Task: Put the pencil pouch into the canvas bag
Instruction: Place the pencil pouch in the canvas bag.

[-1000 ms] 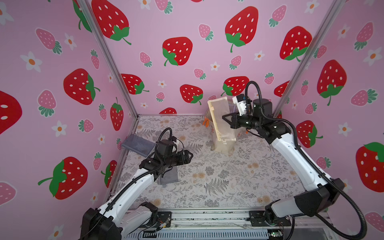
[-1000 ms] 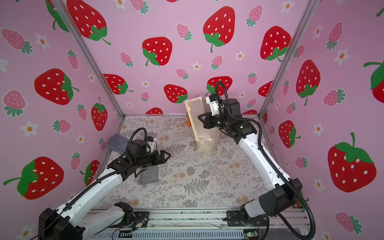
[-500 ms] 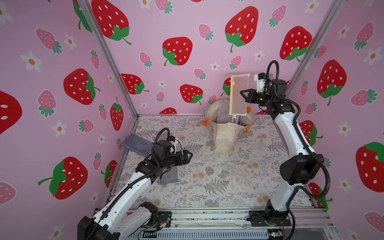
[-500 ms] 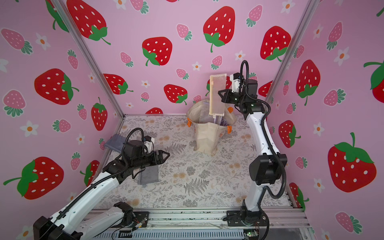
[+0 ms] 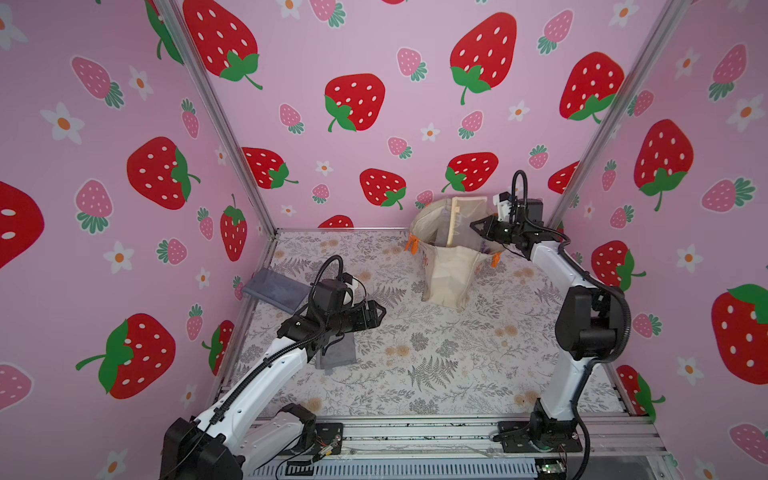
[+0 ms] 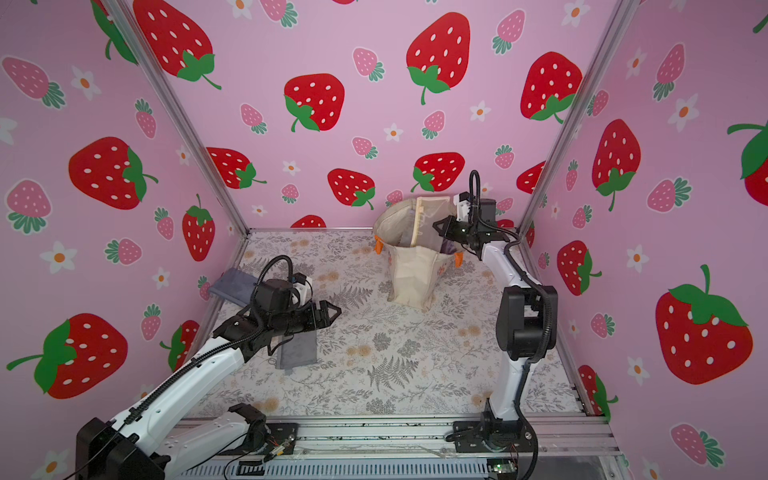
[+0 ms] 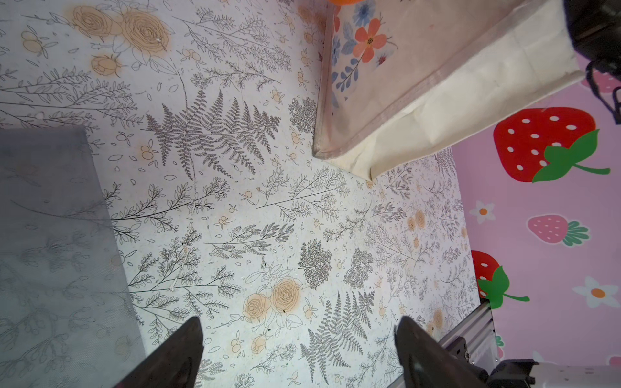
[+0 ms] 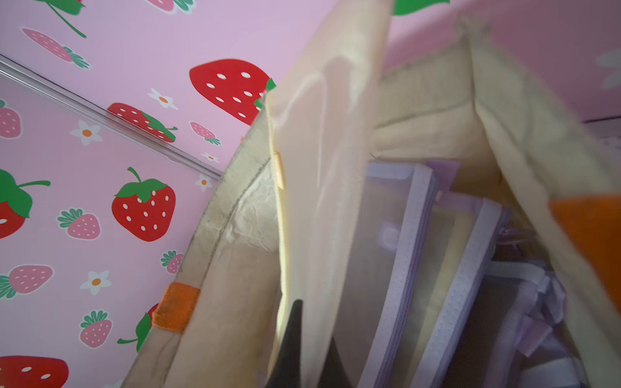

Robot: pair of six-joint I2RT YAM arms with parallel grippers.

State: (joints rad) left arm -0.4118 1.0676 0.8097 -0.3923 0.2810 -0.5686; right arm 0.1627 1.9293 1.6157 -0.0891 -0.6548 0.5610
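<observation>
Half inside the canvas bag [image 5: 449,278], the pencil pouch [image 5: 468,216] needs lowering before the pinching right jaws release; left jaws gape, empty.

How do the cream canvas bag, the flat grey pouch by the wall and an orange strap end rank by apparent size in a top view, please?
Largest to smallest:
cream canvas bag
flat grey pouch
orange strap end

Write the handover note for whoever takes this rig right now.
Grips: right gripper shut on the cream pencil pouch; left gripper open, empty, above the table.
Done: pouch lifted to the bag.
Where: the pouch stands partly inside the canvas bag, top sticking out; purple pouches lie in the bag already.
Left: lower it, release. One grey pouch lies under the left arm, a second grey pouch by the wall.
</observation>
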